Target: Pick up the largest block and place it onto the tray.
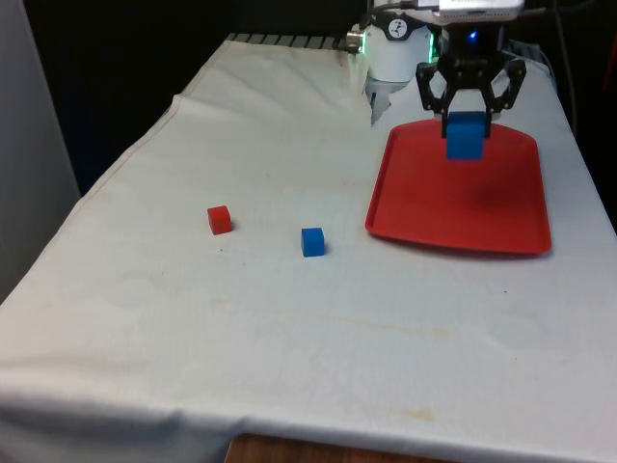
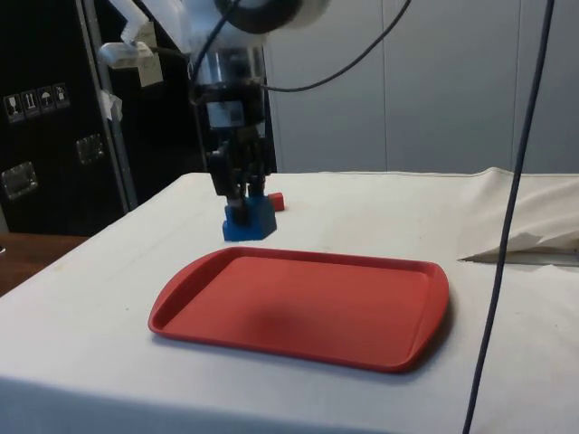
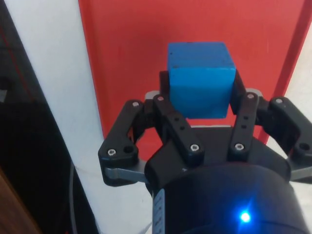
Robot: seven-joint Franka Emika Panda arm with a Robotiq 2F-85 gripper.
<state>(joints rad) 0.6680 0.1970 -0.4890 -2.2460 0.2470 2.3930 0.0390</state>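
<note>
My gripper [image 1: 467,123] is shut on the large blue block [image 1: 465,136], holding it in the air above the red tray [image 1: 424,217]. From the side, the large blue block [image 2: 249,218] hangs from the gripper [image 2: 242,201] over the far part of the tray [image 2: 298,312]. In the wrist view the fingers [image 3: 171,100] clamp both sides of the blue block [image 3: 200,78], with the red tray [image 3: 126,53] below it. A dark shadow lies on the tray's middle.
A small red block [image 1: 220,219] and a small blue block [image 1: 312,241] sit on the white cloth, towards the front view's left of the tray. The small red block [image 2: 277,202] peeks out behind the held block in the side view.
</note>
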